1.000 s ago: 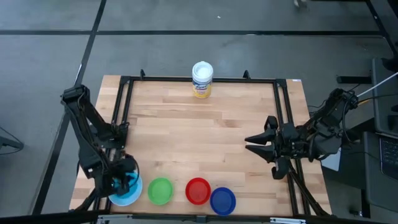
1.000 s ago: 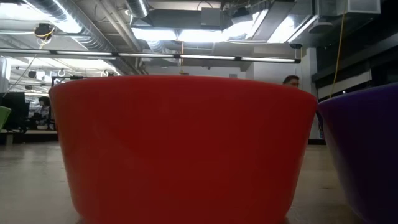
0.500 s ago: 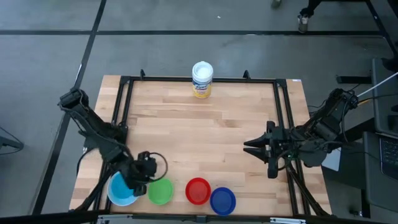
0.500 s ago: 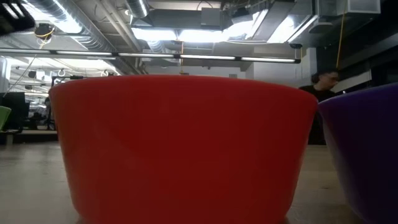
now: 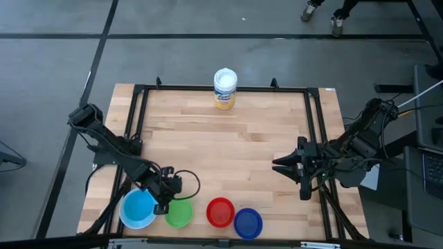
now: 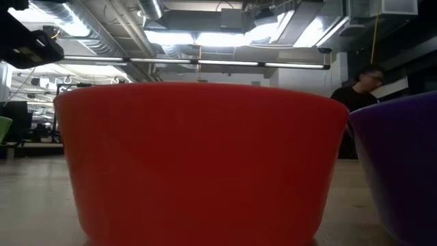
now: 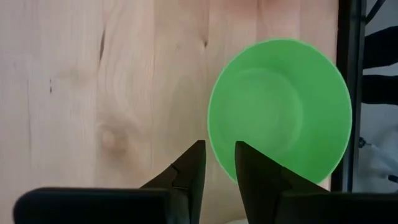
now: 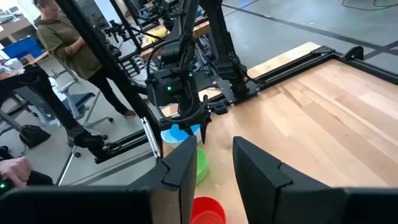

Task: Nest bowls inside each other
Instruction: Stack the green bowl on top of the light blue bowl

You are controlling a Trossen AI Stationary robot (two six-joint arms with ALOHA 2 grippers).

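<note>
Four bowls stand in a row on their bases near the table's front edge: a teal bowl (image 5: 137, 209) with a white rim around it, a green bowl (image 5: 178, 213), a red bowl (image 5: 220, 211) and a dark blue bowl (image 5: 248, 223). My left gripper (image 5: 165, 202) hangs pointing down between the teal and green bowls. In the left wrist view its narrowly open fingers (image 7: 219, 155) stand over the green bowl's (image 7: 280, 118) rim on the teal side, and they touch nothing that shows. My right gripper (image 5: 277, 166) waits open, raised over the table's right half.
A white canister with a yellow label (image 5: 225, 88) stands at the far edge's middle. A black frame rail (image 5: 135, 124) runs around the tabletop. Bare wood lies between the bowls and the canister. A person (image 6: 358, 96) stands in the room behind.
My left gripper has swung from over the teal bowl toward the table's right, to the green bowl's edge, rolling about its wrist and sinking a little. The teal bowl stays where it was. My right gripper has tipped slightly downward. A person has moved closer in the background.
</note>
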